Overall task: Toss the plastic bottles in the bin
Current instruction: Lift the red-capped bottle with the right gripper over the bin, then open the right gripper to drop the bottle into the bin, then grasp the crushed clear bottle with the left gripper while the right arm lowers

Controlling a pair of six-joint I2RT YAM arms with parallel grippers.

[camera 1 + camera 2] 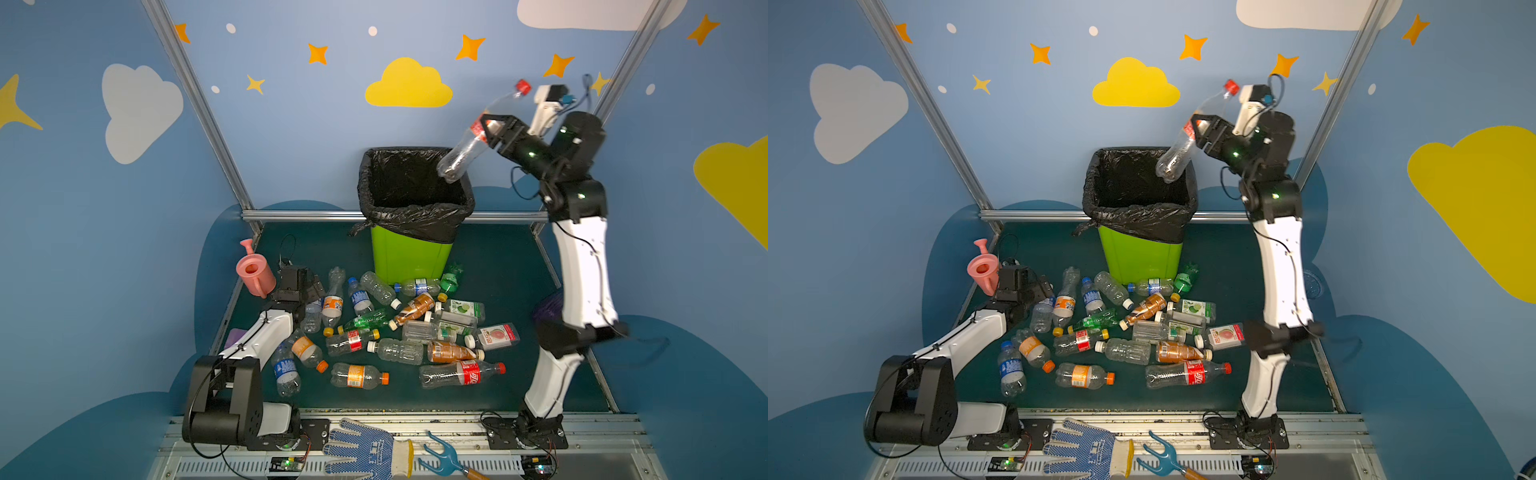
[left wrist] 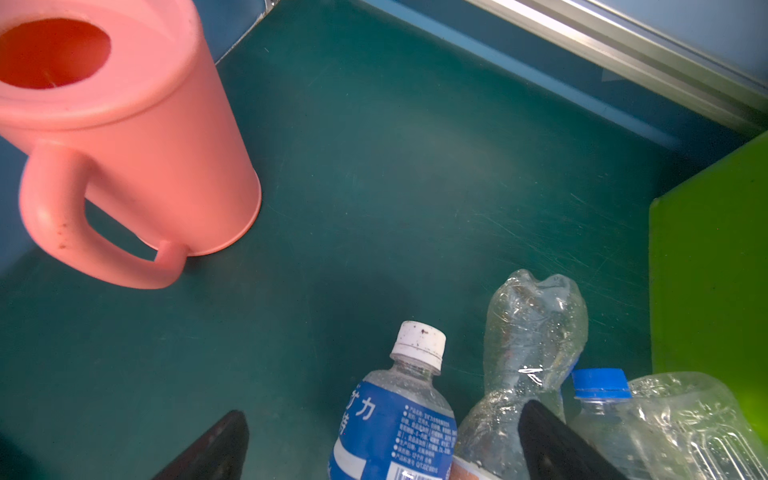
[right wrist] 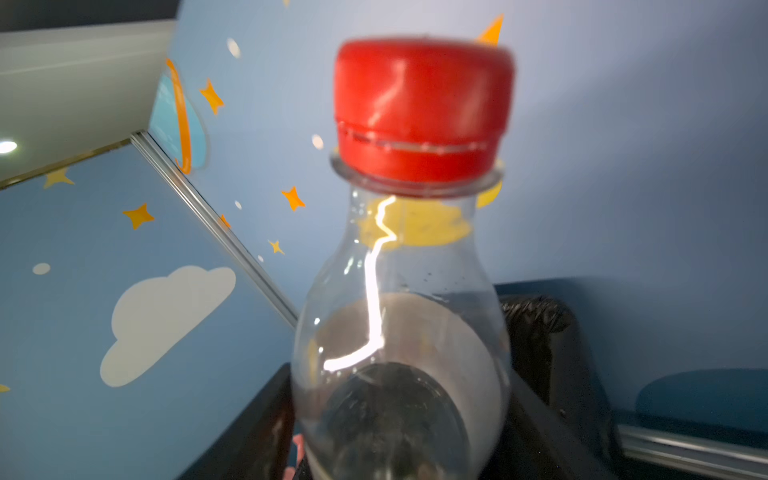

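Top views: right arm raised, right gripper [image 1: 489, 131] [image 1: 1202, 129] has its jaws either side of the red label on a red-capped bottle [image 1: 465, 149] [image 1: 1181, 149]; can't tell if they pinch it or only flank it. The bottle is tilted, cap up toward the back wall, base hanging over the right side of the bin [image 1: 409, 259] [image 1: 1140, 259] opening. The bin stands upright at the back of the mat [image 1: 498, 266], black bag [image 1: 415, 224] folded over its rim. Other bottles [image 1: 397, 351] lie on their sides in a loose pile on the mat, just in front of the bin. Left gripper [image 1: 311, 287] [image 1: 1044, 284] sits low at the pile's left edge, near the pink watering can [image 1: 254, 274], jaws spread, nothing between them. Glove [image 1: 365, 451] and blue hand rake [image 1: 442, 457] lie on the front rail. Left wrist view: left gripper [image 2: 384, 411] wide apart, a blue-labelled white-capped bottle [image 2: 399, 419] lying between the tips, untouched; crushed clear bottle [image 2: 534, 332] and blue-capped bottle [image 2: 665, 419] beside it, watering can upright, bin wall at the frame edge. Right wrist view: red-capped bottle [image 3: 399, 332] fills the frame, blurred, dark fingers [image 3: 249, 432] on both sides of its body, contact unclear, bag rim behind
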